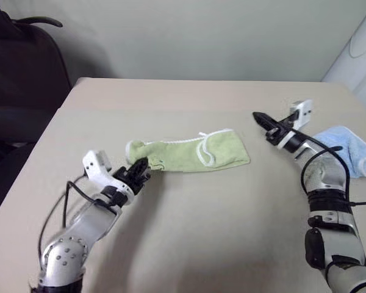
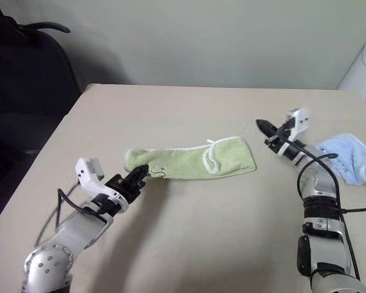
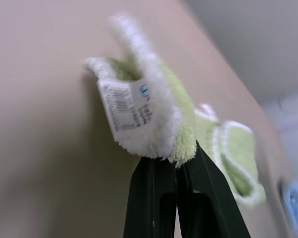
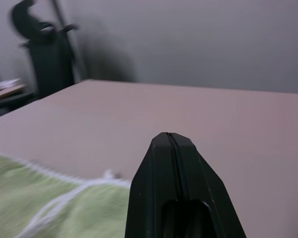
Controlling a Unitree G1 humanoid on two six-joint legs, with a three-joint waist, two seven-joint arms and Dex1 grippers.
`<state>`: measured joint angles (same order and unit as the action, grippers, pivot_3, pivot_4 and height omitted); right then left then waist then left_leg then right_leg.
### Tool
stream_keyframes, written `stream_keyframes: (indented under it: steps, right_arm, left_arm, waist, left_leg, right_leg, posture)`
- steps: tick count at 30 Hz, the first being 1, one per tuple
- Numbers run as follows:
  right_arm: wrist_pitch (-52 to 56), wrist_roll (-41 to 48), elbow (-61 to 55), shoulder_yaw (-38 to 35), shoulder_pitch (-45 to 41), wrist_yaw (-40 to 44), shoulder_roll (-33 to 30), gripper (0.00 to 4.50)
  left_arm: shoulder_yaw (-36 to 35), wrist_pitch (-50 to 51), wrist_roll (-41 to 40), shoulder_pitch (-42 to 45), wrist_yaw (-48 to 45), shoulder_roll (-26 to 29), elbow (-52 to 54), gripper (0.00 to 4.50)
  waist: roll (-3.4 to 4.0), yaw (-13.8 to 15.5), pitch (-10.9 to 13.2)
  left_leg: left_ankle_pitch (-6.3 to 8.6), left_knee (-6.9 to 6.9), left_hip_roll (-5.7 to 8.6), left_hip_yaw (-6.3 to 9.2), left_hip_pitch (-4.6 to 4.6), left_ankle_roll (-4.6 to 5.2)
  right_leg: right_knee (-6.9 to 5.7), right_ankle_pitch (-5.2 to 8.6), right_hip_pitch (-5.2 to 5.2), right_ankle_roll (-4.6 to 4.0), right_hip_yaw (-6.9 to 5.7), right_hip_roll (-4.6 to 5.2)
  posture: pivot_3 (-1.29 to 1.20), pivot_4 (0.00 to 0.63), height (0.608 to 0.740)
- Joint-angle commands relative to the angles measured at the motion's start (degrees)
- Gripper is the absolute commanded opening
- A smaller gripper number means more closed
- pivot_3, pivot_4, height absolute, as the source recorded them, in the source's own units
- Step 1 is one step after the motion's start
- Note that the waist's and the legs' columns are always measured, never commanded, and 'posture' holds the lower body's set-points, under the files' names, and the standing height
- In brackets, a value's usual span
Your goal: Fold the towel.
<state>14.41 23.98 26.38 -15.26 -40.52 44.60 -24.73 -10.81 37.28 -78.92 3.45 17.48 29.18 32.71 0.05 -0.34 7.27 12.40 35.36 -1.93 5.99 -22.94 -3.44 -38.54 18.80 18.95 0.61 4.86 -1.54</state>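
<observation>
Head eyes overlook table (image 1: 189, 207); wrist cameras sit close, seemingly level.

white tag (image 3: 123, 105) sewn on towel (image 3: 179, 109) edge, centre-left of left wrist frame, barcode plus small print, blurred, nothing legible, small blue mark beside it

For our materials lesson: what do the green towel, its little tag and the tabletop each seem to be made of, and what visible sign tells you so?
Green towel: looks like soft terry cloth, matte, with a fuzzy looped pile and white stitched edging.
Tag: seems a thin printed fabric or paper label, smooth and white, with a barcode.
Tabletop: probably laminate or painted board; a smooth, even beige surface with no grain, though the look leaves this open.
</observation>
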Motion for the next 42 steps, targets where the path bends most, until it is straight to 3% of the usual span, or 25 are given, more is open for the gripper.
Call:
stream_keyframes:
  steps: [1,4,7,13,19,23,29,34,37,42]
  right_arm:
    - [-1.17,1.15,1.89,-2.82,-2.86,-3.40,-0.40,0.00]
    - [-2.00,1.16,3.79,-3.76,-3.86,-5.53,-0.09,0.00]
    - [-2.75,1.36,4.61,-4.55,-4.11,-7.59,0.74,0.00]
    - [-3.30,2.03,-0.22,-5.40,-0.68,-11.32,2.96,0.00]
    - [-1.08,3.53,-10.92,-5.93,6.87,-15.68,5.50,0.00]
    - [0.77,4.57,-16.08,-5.96,10.81,-17.58,6.17,0.00]
    - [1.64,3.02,-16.50,-4.18,10.97,-17.09,4.32,0.00]
    - [1.24,0.31,-16.35,0.64,9.42,-11.33,0.00,0.00]
    - [1.81,-0.76,-16.12,4.03,8.34,-7.66,-1.94,0.00]
    - [4.36,-2.22,-14.94,10.95,6.52,-1.52,-2.25,0.00]
  left_arm:
    - [5.06,5.01,4.59,6.14,-7.04,5.19,2.94,0.04]
    - [11.61,8.85,10.43,15.42,-13.57,7.76,-0.98,0.04]
    - [20.45,12.21,18.85,27.85,-20.87,6.11,-9.82,0.04]
    - [36.36,11.27,36.76,49.29,-37.31,-4.71,-31.01,0.04]
    - [43.01,3.77,51.78,56.94,-47.09,-16.66,-52.75,0.04]
    - [37.89,1.97,54.23,57.14,-49.02,-21.96,-60.46,1.04]
    - [25.95,5.25,50.34,53.75,-49.90,-22.99,-52.39,3.07]
    - [17.75,6.51,51.23,47.35,-45.33,-18.65,-41.46,3.07]
    - [15.60,5.11,52.22,43.64,-44.15,-16.68,-36.59,2.50]
    - [16.53,2.30,55.26,39.11,-43.93,-16.55,-35.37,0.77]
  waist:
    - [0.00,0.00,0.00]
    - [0.01,0.11,0.01]
    - [0.00,0.49,0.01]
    - [0.01,0.60,0.02]
    - [0.02,0.41,0.02]
    - [0.01,0.32,0.03]
    - [0.02,0.41,0.03]
    - [0.04,0.12,0.01]
    - [0.04,0.07,0.01]
    - [0.03,0.51,0.01]
  left_leg:
    - [0.00,-0.02,-0.01,0.04,0.00,0.00]
    - [0.00,-0.07,-0.01,0.09,0.01,0.00]
    - [-0.03,-0.09,0.04,0.21,-0.06,0.03]
    - [-0.14,0.12,0.07,0.17,-0.62,-0.06]
    - [-0.07,0.58,0.08,0.13,-1.19,0.07]
    - [-0.04,0.60,0.09,0.08,-1.21,0.11]
    - [-0.04,0.67,0.12,0.00,-1.23,0.15]
    - [-0.06,0.70,0.12,-0.06,-1.19,0.18]
    - [-0.07,0.69,0.12,-0.09,-1.16,0.19]
    - [-0.08,0.78,0.15,-0.06,-1.17,0.22]
  right_leg:
    - [0.00,0.00,0.01,0.00,0.00,0.00]
    - [-0.01,-0.01,0.04,0.01,0.01,0.00]
    - [-0.06,-0.02,0.11,0.02,-0.02,0.03]
    - [-0.08,-0.10,0.61,0.18,-0.01,0.21]
    - [-0.18,-0.19,1.00,0.36,0.01,0.37]
    - [-0.16,-0.20,1.04,0.48,0.08,0.42]
    - [-0.17,-0.22,1.08,0.61,0.16,0.43]
    - [-0.23,-0.22,1.09,0.62,0.19,0.43]
    - [-0.26,-0.22,1.09,0.62,0.20,0.41]
    - [-0.27,-0.24,1.07,0.67,0.19,0.46]
  posture:
    - [0.00,0.150,0.740]
    - [0.00,0.150,0.740]
    - [0.00,0.150,0.740]
    - [0.00,0.150,0.740]
    - [0.00,0.150,0.740]
    - [0.00,0.150,0.740]
    - [0.00,0.150,0.740]
    - [0.00,0.150,0.740]
    - [0.00,0.150,0.740]
    - [0.00,0.150,0.740]
